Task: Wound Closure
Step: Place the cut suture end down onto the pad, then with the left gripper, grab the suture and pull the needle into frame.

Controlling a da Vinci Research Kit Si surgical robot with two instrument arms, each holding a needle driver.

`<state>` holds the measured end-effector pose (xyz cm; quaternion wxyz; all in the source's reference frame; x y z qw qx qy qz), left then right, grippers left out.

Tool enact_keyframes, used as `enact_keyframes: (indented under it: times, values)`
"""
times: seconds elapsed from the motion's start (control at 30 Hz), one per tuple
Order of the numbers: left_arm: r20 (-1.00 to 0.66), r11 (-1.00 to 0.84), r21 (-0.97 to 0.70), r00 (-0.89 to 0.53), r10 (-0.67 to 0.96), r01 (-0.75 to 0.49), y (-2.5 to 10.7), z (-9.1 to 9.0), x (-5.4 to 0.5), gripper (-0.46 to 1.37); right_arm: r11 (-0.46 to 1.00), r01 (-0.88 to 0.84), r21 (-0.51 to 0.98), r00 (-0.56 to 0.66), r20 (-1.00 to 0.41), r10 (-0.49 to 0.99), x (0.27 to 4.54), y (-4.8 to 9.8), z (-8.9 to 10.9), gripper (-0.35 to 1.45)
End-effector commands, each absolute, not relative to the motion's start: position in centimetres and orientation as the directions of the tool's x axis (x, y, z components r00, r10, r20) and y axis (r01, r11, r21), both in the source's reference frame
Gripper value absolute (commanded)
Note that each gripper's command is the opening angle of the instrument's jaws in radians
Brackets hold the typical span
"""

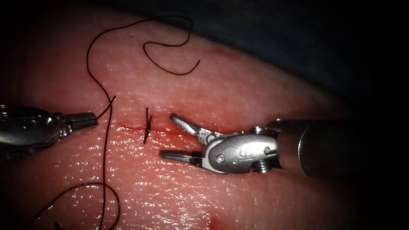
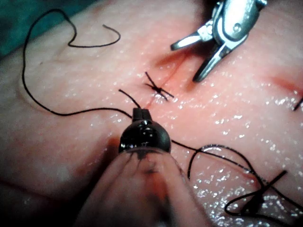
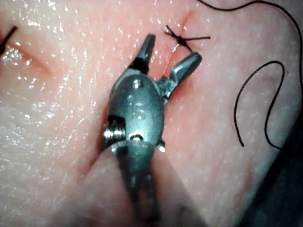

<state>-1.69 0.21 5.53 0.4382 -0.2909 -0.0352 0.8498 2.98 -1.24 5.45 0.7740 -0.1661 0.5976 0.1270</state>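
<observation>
Tissue (image 1: 238,81) is lying under both tools, its cut (image 1: 128,127) running left to right as a thin red line in the endoscope view. A knot (image 1: 147,126) with two short cut ends is sitting on the cut, its tails crossing the line roughly at right angles.

Right end effector (image 1: 172,136) is coming in from the right along the cut's long axis, its jaws standing wide apart and holding nothing; one jaw is lying over the cut line, the other below it, both tips pointing at the knot. It is the nearer tool: tips just beside the knot, not touching it. The right wrist view (image 3: 170,52) is showing the same, with the knot just beyond the spread tips.

Left end effector (image 1: 94,120) is sitting left of the knot and apart from it, jaws together and clamped on a short piece of thread (image 1: 104,170). The left wrist view (image 2: 141,112) is showing the strand pinched at the tip with a short free end sticking out. Past the grip the long thread is running unheld two ways: up in a long loop over the upper tissue, and down in a coil toward the lower left.

Needle: I am not picking it out, so cannot say where it is or whether it is in the tissue.

Surface is looking wet and glistening, with red fluid (image 1: 179,130) pooling along the cut. Dark surround beyond the tissue's far edge.
</observation>
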Motion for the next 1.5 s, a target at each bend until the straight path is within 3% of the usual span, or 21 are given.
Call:
enact_keyframes:
  times: [0.03, 0.57, 0.7, 0.93, 1.03, 1.5]
  values:
    - [-0.454, -0.610, -0.311, -0.450, 0.769, -0.729, 0.21, 5.59, -1.66, -0.35, 0.912, -0.396, -0.106, 0.255, -0.967, -0.002, 2.98, -1.25, 5.45, 1.08]
    - [-0.341, -0.568, -0.275, -0.473, 0.812, -0.776, -0.03, 6.15, -1.25, -0.34, 0.910, -0.400, -0.108, 0.259, -0.966, -0.001, 3.00, -1.26, 5.44, 1.06]
    - [-0.299, -0.531, -0.286, -0.452, 0.840, -0.798, -0.13, 6.23, -1.22, 0.22, 0.909, -0.401, -0.109, 0.260, -0.966, 0.000, 3.01, -1.26, 5.44, 1.06]
    - [-0.296, -0.523, -0.298, -0.443, 0.846, -0.798, -0.22, 6.29, -1.19, 0.73, 0.909, -0.403, -0.109, 0.261, -0.965, 0.000, 3.03, -1.28, 5.43, 1.07]
    - [-0.298, -0.528, -0.302, -0.448, 0.843, -0.793, -0.23, 6.28, -1.14, 0.84, 0.909, -0.403, -0.109, 0.261, -0.965, 0.000, 3.03, -1.28, 5.42, 1.07]
    - [-0.280, -0.551, -0.338, -0.477, 0.833, -0.763, -0.29, 6.12, -0.73, 0.88, 0.909, -0.403, -0.109, 0.261, -0.965, 0.000, 3.02, -1.29, 5.42, 1.08]
